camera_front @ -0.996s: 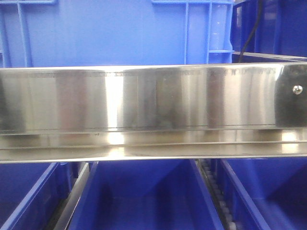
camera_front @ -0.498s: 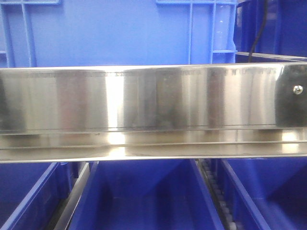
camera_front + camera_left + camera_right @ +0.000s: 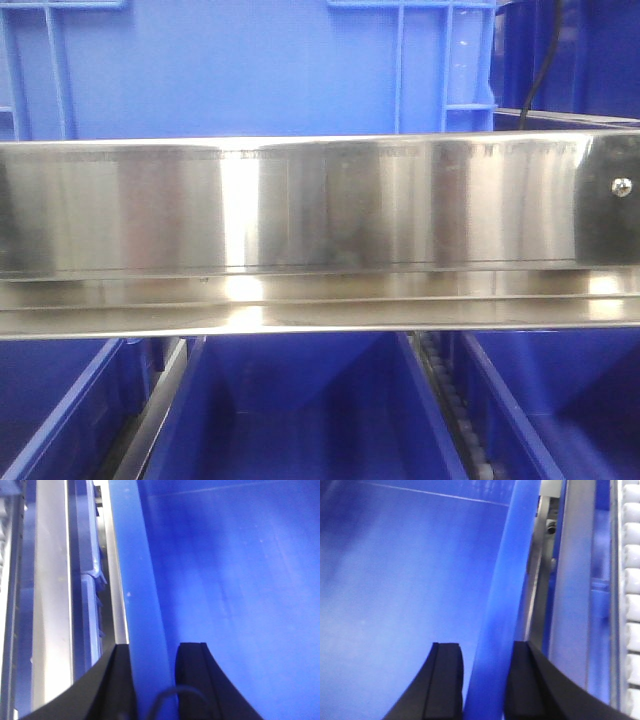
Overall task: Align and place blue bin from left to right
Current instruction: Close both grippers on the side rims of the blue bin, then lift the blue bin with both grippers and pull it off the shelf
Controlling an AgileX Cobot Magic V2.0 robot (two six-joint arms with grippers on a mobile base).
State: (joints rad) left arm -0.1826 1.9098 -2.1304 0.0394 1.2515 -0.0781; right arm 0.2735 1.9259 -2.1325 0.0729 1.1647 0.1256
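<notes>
Your front view shows the blue bin (image 3: 230, 70) only as a wall beyond a steel rail (image 3: 300, 210), with no arms in sight. Your wrist views add that the left gripper (image 3: 152, 680) and right gripper (image 3: 485, 685) each pinch its rim. The bin's base is hidden.

1. Bin (image 3: 230, 70): plain bright blue, with raised ribs of paler blue.
2. Lower bins (image 3: 300, 420): darker, shaded blue.
3. Rail (image 3: 300, 210): brushed silver, with vertical bands of white glare.
4. Cable (image 3: 535, 70): black.
5. Left gripper (image 3: 156, 652) and right gripper (image 3: 482, 650): matt black.
6. Rollers (image 3: 632, 605): apparently white, though blurred.
</notes>
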